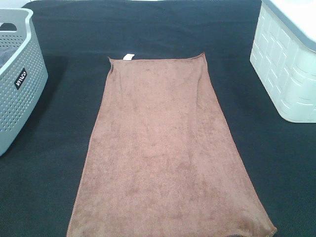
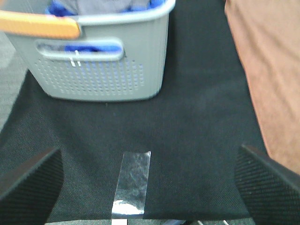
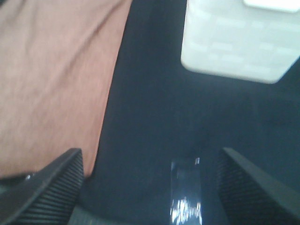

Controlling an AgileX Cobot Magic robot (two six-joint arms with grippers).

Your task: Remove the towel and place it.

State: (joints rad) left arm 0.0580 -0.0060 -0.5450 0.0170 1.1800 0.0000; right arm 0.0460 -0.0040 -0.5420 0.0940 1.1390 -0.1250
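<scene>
The reddish-brown towel (image 1: 165, 148) lies flat and spread out lengthwise in the middle of the black table covering (image 1: 148, 29), its small white tag (image 1: 128, 57) at the far short edge. Neither gripper shows in the exterior high view. In the left wrist view the left gripper (image 2: 150, 187) is open and empty above the black covering, with the towel's edge (image 2: 267, 79) off to one side. In the right wrist view the right gripper (image 3: 150, 187) is open and empty, with the towel (image 3: 51, 79) beside one finger (image 3: 47, 187).
A grey perforated laundry basket (image 1: 17, 84) stands at the left edge; the left wrist view shows it (image 2: 98, 75) holding blue and grey cloth. A white basket (image 1: 289, 69) stands at the right back, also in the right wrist view (image 3: 239, 42). Clear tape strips (image 2: 133, 180) (image 3: 185, 192) lie on the covering.
</scene>
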